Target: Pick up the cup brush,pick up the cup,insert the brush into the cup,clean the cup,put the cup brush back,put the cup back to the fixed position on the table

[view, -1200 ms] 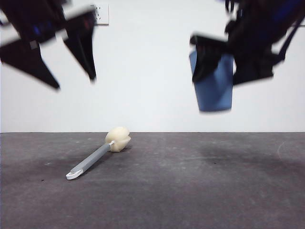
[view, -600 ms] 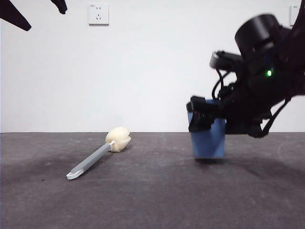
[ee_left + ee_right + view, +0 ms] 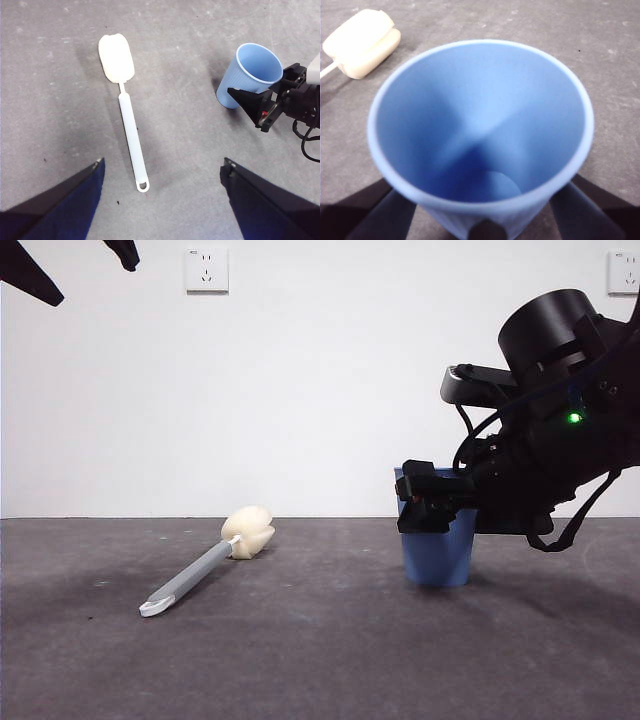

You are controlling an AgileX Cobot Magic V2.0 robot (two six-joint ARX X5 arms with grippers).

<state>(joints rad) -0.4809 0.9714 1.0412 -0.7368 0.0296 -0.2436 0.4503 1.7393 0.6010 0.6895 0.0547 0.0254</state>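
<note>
The blue cup (image 3: 438, 560) stands upright on the dark grey table (image 3: 320, 660) at the right, its base on the surface. My right gripper (image 3: 430, 502) is shut on the cup's upper part, one black jaw on each side of the cup (image 3: 480, 125) in the right wrist view. The cup brush (image 3: 205, 565) lies flat left of centre, its cream sponge head (image 3: 362, 42) toward the back wall and its looped end toward the front. My left gripper (image 3: 95, 280) hangs open high at the top left, over the brush (image 3: 127, 115), holding nothing.
A white wall closes the back of the table, with a socket (image 3: 207, 269) at upper left and another (image 3: 622, 272) at upper right. The right arm's dark bulk (image 3: 560, 440) fills the space above and right of the cup.
The right gripper has lowered the cup from mid-air until it rests on the table. The left gripper has risen to the top left corner. The brush has not moved.
</note>
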